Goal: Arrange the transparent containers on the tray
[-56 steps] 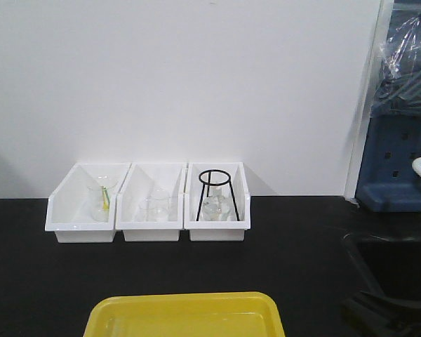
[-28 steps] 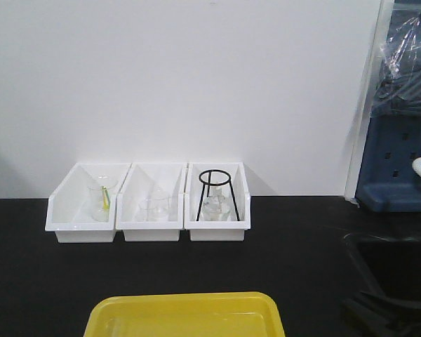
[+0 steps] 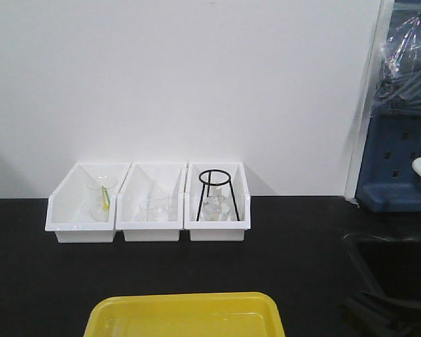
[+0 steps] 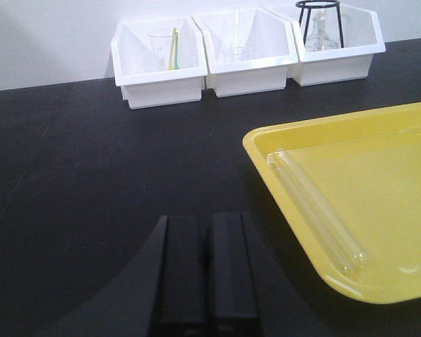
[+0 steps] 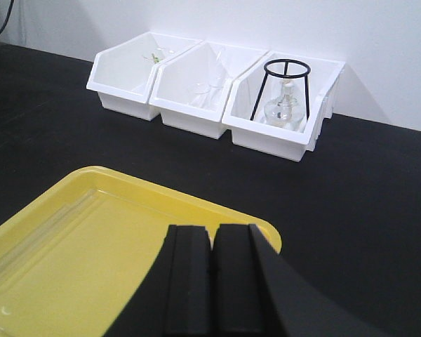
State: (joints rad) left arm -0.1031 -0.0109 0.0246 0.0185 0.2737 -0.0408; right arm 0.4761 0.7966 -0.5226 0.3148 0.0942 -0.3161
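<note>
One test tube (image 4: 316, 210) lying in the yellow tray (image 4: 379, 126), along its left rim, long axis running near to far. Left gripper (image 4: 205, 270) just left of the tray, above bare black tabletop (image 4: 91, 175), nearer to the tube; jaws together, empty. Right gripper (image 5: 212, 277) over the tray's right corner; jaws likewise pressed together, holding nothing. Three white bins (image 3: 149, 203) with other glassware far behind, well apart.
</note>
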